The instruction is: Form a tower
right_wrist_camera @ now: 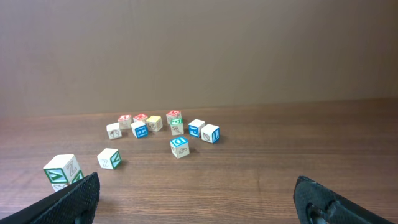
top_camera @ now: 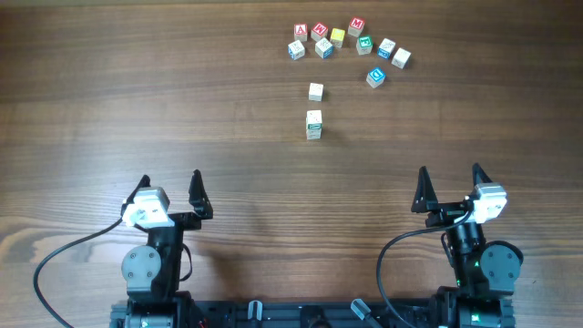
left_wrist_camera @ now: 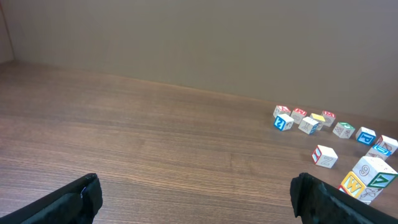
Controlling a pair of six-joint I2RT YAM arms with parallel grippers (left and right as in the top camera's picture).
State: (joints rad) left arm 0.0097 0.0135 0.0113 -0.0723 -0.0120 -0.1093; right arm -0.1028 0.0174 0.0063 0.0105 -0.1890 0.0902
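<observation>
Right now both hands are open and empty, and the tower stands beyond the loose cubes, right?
No: the overhead view shows the tower on the near side of the loose cubes, not beyond them. The left hand and right hand are open and empty.

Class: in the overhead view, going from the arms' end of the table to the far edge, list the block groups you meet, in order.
the tower → lone cube → cluster of cubes

A brown wood-grain tabletop (top_camera: pixel 137 91) carries a loose cluster of small letter cubes (top_camera: pixel 338 37) toward its far edge, right of centre. A single cube (top_camera: pixel 315 91) sits apart, nearer the middle, with the short tower (top_camera: pixel 314 125) just beyond it toward the near edge.
</observation>
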